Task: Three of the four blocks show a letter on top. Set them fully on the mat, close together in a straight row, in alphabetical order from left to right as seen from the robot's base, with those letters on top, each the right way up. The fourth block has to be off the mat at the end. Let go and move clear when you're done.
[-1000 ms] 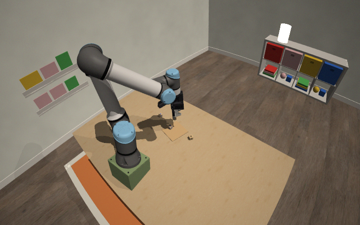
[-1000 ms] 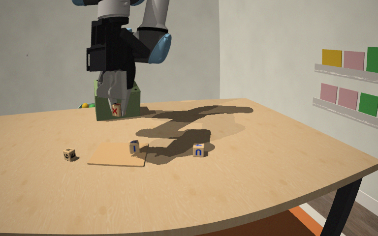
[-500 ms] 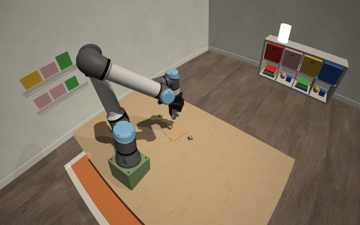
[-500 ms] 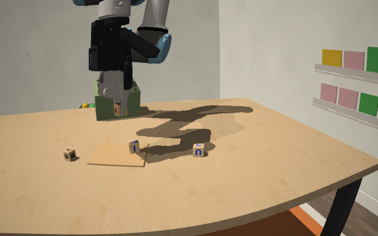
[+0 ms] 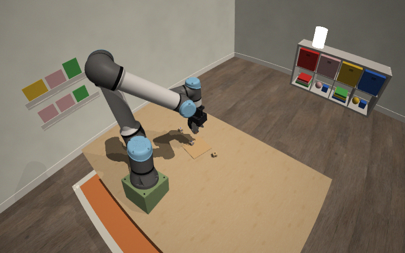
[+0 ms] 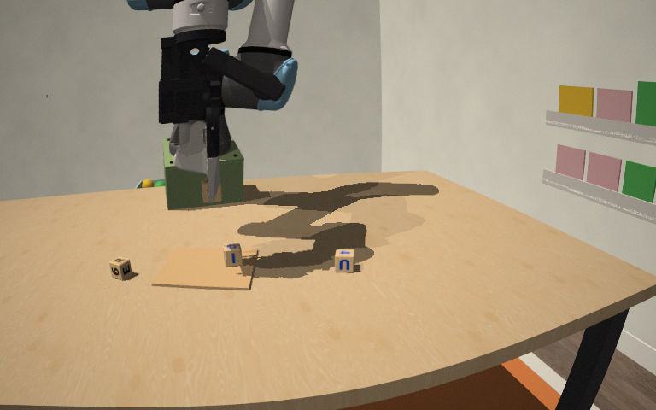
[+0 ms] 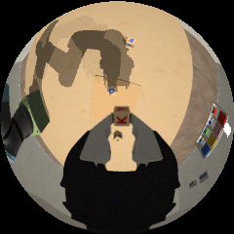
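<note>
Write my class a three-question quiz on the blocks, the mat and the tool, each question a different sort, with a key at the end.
1. True or false: the K block lies on the mat, free of the tool.

2. How many blocks sit on the mat?
A. None
B. One
C. Three

3. Fill in the colour: the E block, off the mat, has its E printed in ____.

Key: 1 false; 2 B; 3 black

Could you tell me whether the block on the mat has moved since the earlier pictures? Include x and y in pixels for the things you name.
No, the block (image 5: 191, 143) (image 6: 232, 255) (image 7: 111, 91) stays at the same spot by the edge of the mat (image 5: 198, 149) (image 6: 198, 272) (image 7: 99, 102).
</note>
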